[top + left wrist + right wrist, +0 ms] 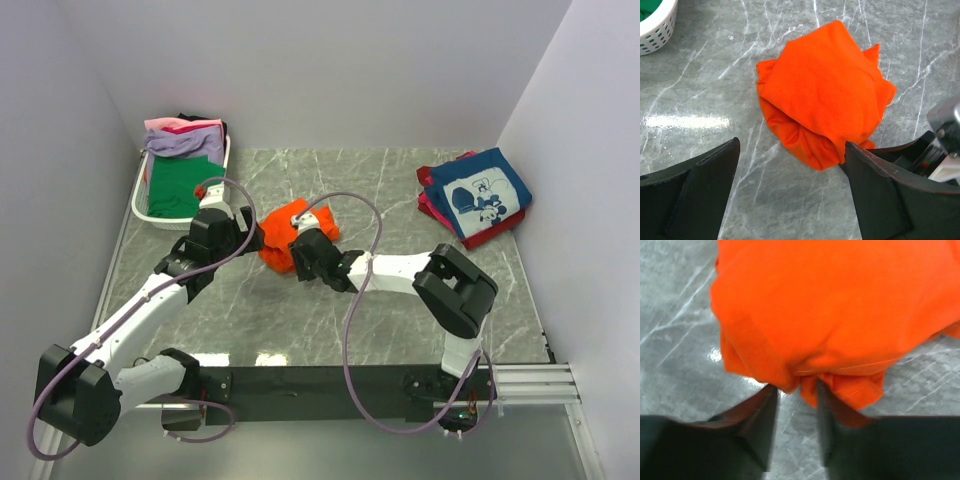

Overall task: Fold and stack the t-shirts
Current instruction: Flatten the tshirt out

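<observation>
The left gripper [791, 150] has its two dark fingers spread wide, one on each side of the near edge of the orange t-shirt [825, 85], and it holds nothing. The right gripper [796, 390] has its fingers near each other with a thin gap between them. A little fold of the shirt sits right at their tips, but I cannot tell if they pinch it. The orange t-shirt lies in the middle of the grey marble table [400, 300], between the two grippers. It is bright and plain, bunched into a round, lumpy heap with soft folds tucked under. From above, both grippers cover part of it, so only bits of orange show. In the right wrist view the shirt is very close, blurry and cut off at the top and right. The white basket [145, 195] stands at the far left of the table, with a green t-shirt [180, 185] inside and a lavender t-shirt [185, 143] and a pink t-shirt [170, 125] hanging over its far rim. Something black peeks out behind them. At the far right lies a folded navy t-shirt [480, 195] on top of a red t-shirt [435, 205], whose edges stick out. The navy one has a white cartoon drawing, too small to read any words.
</observation>
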